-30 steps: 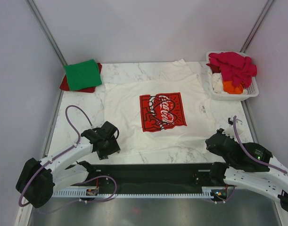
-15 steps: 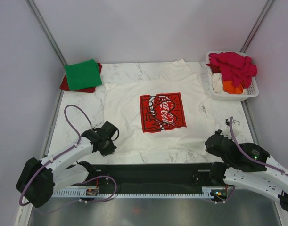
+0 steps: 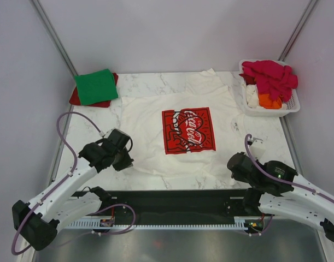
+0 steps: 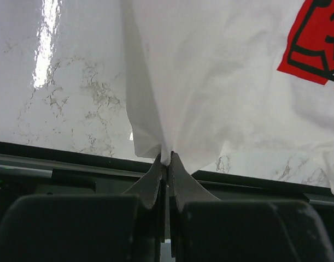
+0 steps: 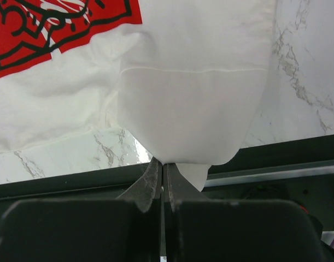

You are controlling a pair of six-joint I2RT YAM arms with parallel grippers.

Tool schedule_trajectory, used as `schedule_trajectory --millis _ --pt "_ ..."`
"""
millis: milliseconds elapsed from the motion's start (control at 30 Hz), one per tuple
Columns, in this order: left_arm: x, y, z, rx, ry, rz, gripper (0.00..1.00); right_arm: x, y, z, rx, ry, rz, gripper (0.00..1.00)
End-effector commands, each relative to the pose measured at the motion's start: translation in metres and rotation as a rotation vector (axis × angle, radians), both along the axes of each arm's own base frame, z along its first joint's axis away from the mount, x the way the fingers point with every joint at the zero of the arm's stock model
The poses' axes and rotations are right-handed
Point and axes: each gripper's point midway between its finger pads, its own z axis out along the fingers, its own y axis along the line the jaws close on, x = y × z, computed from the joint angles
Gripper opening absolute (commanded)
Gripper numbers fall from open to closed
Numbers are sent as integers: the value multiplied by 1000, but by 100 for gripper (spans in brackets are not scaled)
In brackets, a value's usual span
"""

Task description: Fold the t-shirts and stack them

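White t-shirt [image 3: 177, 131] spread mid-table [image 3: 95, 128], red print up; left gripper [image 4: 167, 162] clenched on its near-left corner, cloth tented up from pinch; right gripper [image 5: 162, 168] clenched on fold of cloth at its near-right edge; both grips near table's near edge; basket [image 3: 293, 107] at far-right corner — magenta shirt [image 3: 270, 76] heaped on top, orange shirt [image 3: 270, 101] and white cloth [image 3: 252, 97] beneath; folded green shirt [image 3: 95, 85] atop red shirt [image 3: 74, 99] — far-left corner
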Motion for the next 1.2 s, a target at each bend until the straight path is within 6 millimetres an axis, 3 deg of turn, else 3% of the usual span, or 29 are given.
schedule_trajectory --millis 0,33,100,133,167,200,267,300,367,433,467,533,567,600,667,900,1167 --pt "1 12 21 75 16 -52 2 26 10 33 -39 -105 -10 0" --pt "8 13 24 101 17 -75 2 37 13 49 -51 -155 -17 0" --pt "19 22 25 111 27 -53 2 50 22 57 -109 -172 -12 0" --pt "26 21 27 115 28 -93 2 62 26 71 -120 -207 -12 0" --pt "35 30 28 115 27 -66 2 71 30 70 -157 -195 -7 0" --pt "41 33 28 114 28 -67 2 84 22 71 -177 -188 -44 0" --pt "58 35 30 103 27 -106 2 108 35 66 -163 -141 32 0" --pt "68 38 34 86 17 -98 2 130 25 68 -135 -151 -28 0" --pt "83 40 27 101 42 -117 2 148 25 53 -158 -85 10 0" --pt "96 38 27 98 40 -138 2 172 18 53 -168 -85 -13 0" --pt "106 39 19 101 55 -133 2 181 19 40 -189 -40 -8 0" --pt "120 37 19 87 56 -145 2 202 12 37 -197 -34 -19 0" --pt "127 38 17 85 54 -140 2 210 10 25 -211 5 -22 0" --pt "135 36 13 75 68 -146 2 220 8 26 -197 1 -21 0" --pt "145 38 10 80 73 -154 2 232 7 16 -198 35 -20 0" --pt "176 51 0 121 98 -147 2 268 -24 38 -209 1 -94 0" --pt "204 56 -8 143 110 -157 2 292 -33 16 -229 63 -111 0"
